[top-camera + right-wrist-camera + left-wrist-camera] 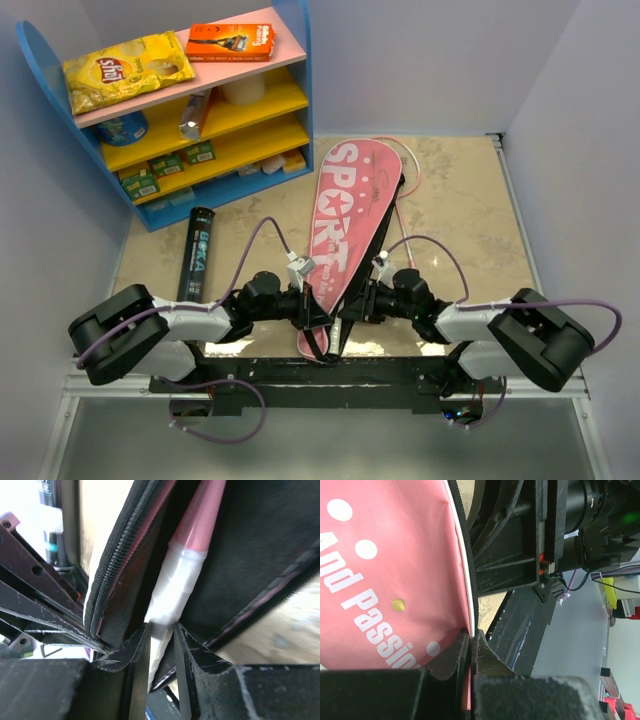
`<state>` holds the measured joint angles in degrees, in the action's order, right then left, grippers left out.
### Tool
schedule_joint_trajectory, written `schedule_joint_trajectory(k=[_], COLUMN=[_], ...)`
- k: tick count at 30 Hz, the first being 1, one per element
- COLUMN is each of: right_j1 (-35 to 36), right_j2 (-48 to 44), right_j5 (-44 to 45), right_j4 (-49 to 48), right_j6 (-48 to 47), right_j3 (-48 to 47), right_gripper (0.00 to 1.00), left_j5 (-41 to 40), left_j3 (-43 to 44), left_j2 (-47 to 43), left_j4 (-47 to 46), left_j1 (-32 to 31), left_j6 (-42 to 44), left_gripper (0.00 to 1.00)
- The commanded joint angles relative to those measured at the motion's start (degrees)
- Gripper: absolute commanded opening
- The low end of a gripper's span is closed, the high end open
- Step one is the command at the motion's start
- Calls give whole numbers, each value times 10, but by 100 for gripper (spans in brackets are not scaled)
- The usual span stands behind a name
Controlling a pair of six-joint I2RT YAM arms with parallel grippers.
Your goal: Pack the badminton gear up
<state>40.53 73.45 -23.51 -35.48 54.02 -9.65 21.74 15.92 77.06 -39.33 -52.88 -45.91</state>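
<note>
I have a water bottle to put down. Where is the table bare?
Bare table lies right of the racket beside the pink cover, up to the wall; a narrower patch lies between cover and black tube. Crowded: the near edge, where the left gripper and right gripper meet at the cover's end.

The racket cover (pixel 345 215) is pink with white lettering, white dots and black zip edging. Left of it, the tube (pixel 196 255) is black. The counter (pixel 465 225) is marbled beige; the far-left shelf unit (pixel 40 55) blue, yellow and pink.
</note>
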Motion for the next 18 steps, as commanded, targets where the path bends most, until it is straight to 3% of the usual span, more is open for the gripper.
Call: schedule_joint_trajectory(k=[1, 13, 18], right_j1=[33, 75, 85], right_j2=[52, 242, 350], right_j5=[11, 91, 94], right_j4=[-120, -424, -626], right_j6=[40, 150, 206], right_j3=[-12, -18, -20], right_gripper=[27, 22, 22], left_j5=[23, 18, 19], left_j3=[18, 1, 0], left_j2=[0, 5, 17], left_j4=[-57, -74, -88], left_j1=[1, 1, 1], left_j6=[-1, -10, -16], left_gripper=[0, 0, 0])
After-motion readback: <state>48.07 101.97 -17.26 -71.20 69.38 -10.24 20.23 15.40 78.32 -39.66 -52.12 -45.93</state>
